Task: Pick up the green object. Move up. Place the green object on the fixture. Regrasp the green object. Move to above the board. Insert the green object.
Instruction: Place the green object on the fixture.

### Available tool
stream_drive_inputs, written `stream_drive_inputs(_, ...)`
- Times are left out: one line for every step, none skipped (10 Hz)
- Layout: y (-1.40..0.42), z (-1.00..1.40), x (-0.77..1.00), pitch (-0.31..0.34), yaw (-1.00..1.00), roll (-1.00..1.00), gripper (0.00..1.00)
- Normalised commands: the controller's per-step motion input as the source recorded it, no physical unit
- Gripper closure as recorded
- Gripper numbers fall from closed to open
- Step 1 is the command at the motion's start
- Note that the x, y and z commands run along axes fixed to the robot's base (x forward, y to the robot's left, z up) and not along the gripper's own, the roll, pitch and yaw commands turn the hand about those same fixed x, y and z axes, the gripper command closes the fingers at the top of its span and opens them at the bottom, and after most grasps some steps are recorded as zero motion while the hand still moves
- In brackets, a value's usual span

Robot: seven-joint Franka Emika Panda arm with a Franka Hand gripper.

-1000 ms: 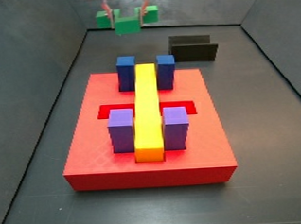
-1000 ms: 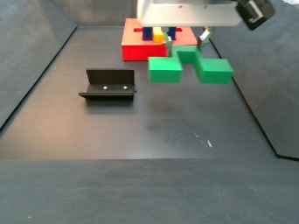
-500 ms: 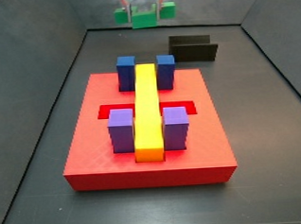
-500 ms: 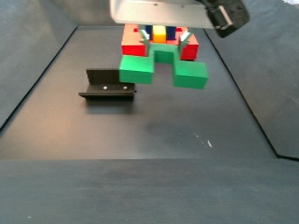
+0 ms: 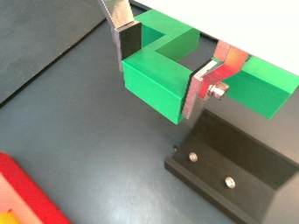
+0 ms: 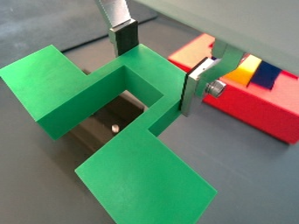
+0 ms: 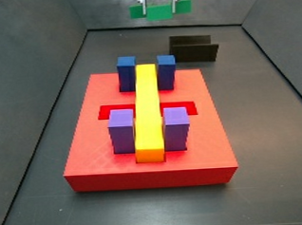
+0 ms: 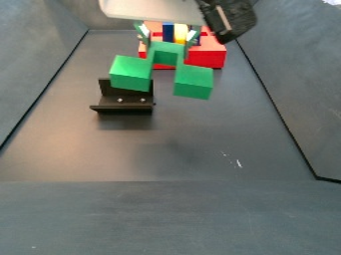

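Green plastic block [image 6: 111,131] with a notched U-shaped outline hangs in the air, pinched by its middle bar between the two flat silver fingers [image 5: 211,80] of the gripper [image 5: 163,54], which sits high over the dark floor. In a side view the block [image 8: 162,70] is clear of the floor, its nearer leg just above the black L-shaped fixture [image 8: 123,101]. In a wrist view that fixture [image 5: 232,166] lies below the block. Further off rests the flat red rectangular board [image 7: 92,151], carrying a long yellow bar [image 7: 147,109] between blue [image 7: 126,68] and purple blocks [image 7: 122,131]
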Motion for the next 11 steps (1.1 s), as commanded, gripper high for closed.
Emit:
stream_drive_inputs(0.0,0.09,0.96,0.297,-0.11,-0.46,1.0)
stream_drive_inputs(-0.01,0.07,0.96,0.317,-0.06,-0.44,1.0)
stream_drive_inputs(-0.03,0.06,0.97,0.314,-0.06,-0.45,1.0)
stream_drive_inputs(-0.05,0.04,0.96,0.311,-0.06,-0.5,1.0)
stream_drive_inputs(-0.09,0.01,0.98,0.26,-0.07,-0.55,1.0)
stream_drive_inputs(-0.11,0.0,0.98,0.094,-0.07,-0.55,1.0)
stream_drive_inputs(-0.1,0.0,0.97,0.04,-0.07,-0.55,1.0)
stream_drive_inputs(-0.07,0.0,0.86,0.0,-0.07,-0.55,1.0)
stream_drive_inputs(-0.03,0.0,0.81,-0.089,-0.06,-0.57,1.0)
stream_drive_inputs(-0.02,0.0,0.82,-0.071,-0.05,-0.57,1.0)
stream_drive_inputs(-0.03,-0.04,0.9,0.0,-0.07,-0.57,1.0)
